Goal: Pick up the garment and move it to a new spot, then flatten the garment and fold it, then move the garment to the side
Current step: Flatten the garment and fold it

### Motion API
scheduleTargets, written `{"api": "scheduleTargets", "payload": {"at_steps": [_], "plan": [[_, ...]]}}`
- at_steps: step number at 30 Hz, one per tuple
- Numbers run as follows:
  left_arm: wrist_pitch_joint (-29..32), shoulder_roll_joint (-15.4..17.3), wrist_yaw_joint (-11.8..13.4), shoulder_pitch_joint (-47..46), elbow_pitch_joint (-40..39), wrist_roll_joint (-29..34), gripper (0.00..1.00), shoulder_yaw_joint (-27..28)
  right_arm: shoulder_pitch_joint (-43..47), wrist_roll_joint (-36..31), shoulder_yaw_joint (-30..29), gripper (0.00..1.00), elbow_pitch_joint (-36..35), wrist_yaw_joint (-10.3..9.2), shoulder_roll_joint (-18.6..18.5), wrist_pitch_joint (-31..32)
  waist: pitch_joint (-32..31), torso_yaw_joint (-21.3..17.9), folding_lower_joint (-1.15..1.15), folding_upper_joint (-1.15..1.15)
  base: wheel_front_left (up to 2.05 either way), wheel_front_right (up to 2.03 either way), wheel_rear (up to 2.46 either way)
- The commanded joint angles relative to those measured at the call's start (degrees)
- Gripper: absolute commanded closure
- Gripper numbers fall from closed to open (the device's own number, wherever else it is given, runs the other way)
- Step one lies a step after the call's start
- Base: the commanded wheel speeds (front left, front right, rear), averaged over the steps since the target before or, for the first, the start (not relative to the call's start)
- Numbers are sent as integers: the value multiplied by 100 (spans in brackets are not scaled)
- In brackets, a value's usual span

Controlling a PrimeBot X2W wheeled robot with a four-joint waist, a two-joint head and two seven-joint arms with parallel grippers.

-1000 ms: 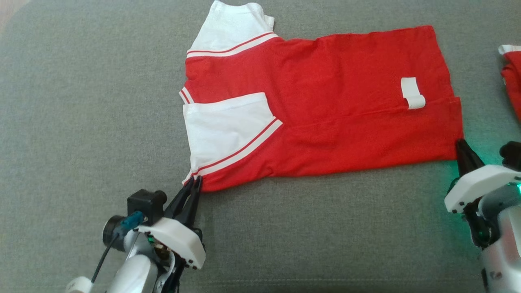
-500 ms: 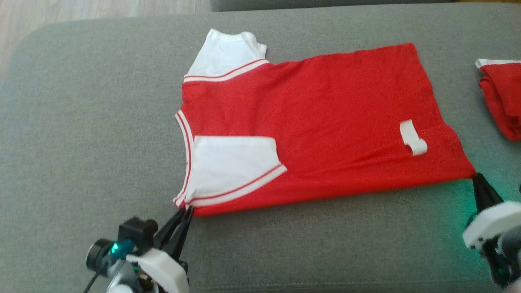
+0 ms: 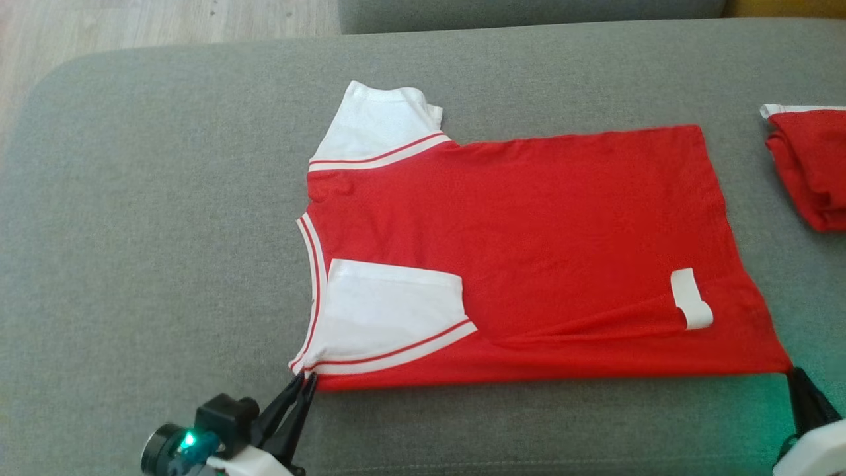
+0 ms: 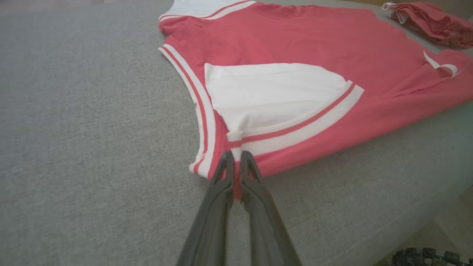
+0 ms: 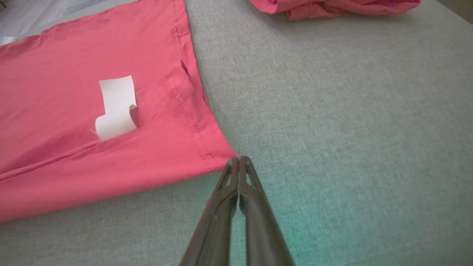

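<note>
The garment (image 3: 529, 231) is a red T-shirt with white sleeves, spread on the grey cushion (image 3: 165, 231) with its neck to the left. Its near sleeve (image 3: 390, 311) lies folded onto the body. My left gripper (image 3: 305, 378) is shut on the near shoulder corner, and in the left wrist view red cloth shows between the fingers of the left gripper (image 4: 235, 157). My right gripper (image 3: 796, 373) is shut on the near hem corner, which is drawn to a point at the right gripper (image 5: 238, 159). A white label (image 3: 691, 307) curls up near the hem.
A second red garment (image 3: 809, 165) lies bunched at the right edge of the cushion. Wooden floor (image 3: 132, 23) shows beyond the cushion's rounded far left corner. Another grey cushion (image 3: 529, 13) sits behind. The cushion's front edge (image 4: 425, 207) drops off close to my left arm.
The head camera has shifted, so the whole picture sits lower. Both grippers have drawn the near edge toward me, and the shirt now lies spread wider from front to back.
</note>
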Motion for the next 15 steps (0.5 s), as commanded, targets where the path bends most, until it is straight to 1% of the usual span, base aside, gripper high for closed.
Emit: {"api": "scheduleTargets", "payload": {"at_steps": [1, 2, 3, 4, 5, 6, 7, 10, 12, 15], "plan": [[-27, 138, 42, -76, -181, 22, 100, 204, 47, -50, -17, 100, -295, -5, -112, 50, 14, -2, 0, 0, 0, 0, 0], [-3, 141, 42, -60, -174, 13, 100, 192, 99, -65, -46, 100, -393, -5, -73, 100, 26, -3, 0, 0, 0, 0, 0], [22, 143, 46, -53, -155, 9, 100, 180, 137, -87, -85, 85, -472, -5, -37, 148, 33, 0, 0, 0, 0, 0, 0], [46, 137, 50, -54, -124, 2, 92, 168, 166, -116, -127, 27, -538, -5, -3, 186, 37, 5, 0, 0, 0, 0, 0], [77, 124, 50, -58, -86, -12, 58, 153, 184, -148, -175, 0, -593, -5, 34, 215, 35, 11, 0, 0, 0, 0, 0], [107, 109, 58, -67, -48, -24, 11, 144, 191, -183, -240, 0, -646, -5, 77, 228, 22, 22, 0, 0, 0, 0, 0], [130, 97, 63, -76, -14, -33, 0, 133, 202, -209, -280, 0, -696, -5, 111, 251, 1, 34, 0, 0, 0, 0, 0], [167, 74, 68, -89, 34, -66, 0, 120, 232, -250, -350, 0, -824, -5, 154, 283, -53, 52, 0, 0, 0, 0, 0], [149, 57, 123, -164, -79, -136, 0, 204, 212, -365, -430, 0, -1080, -5, 173, 238, -105, 57, 0, 0, 0, 0, 0], [167, 96, 152, -455, -305, -162, 0, 321, 58, -454, -423, 0, -1204, -5, 217, 153, -94, 65, 0, 0, 0, 0, 0]]}}
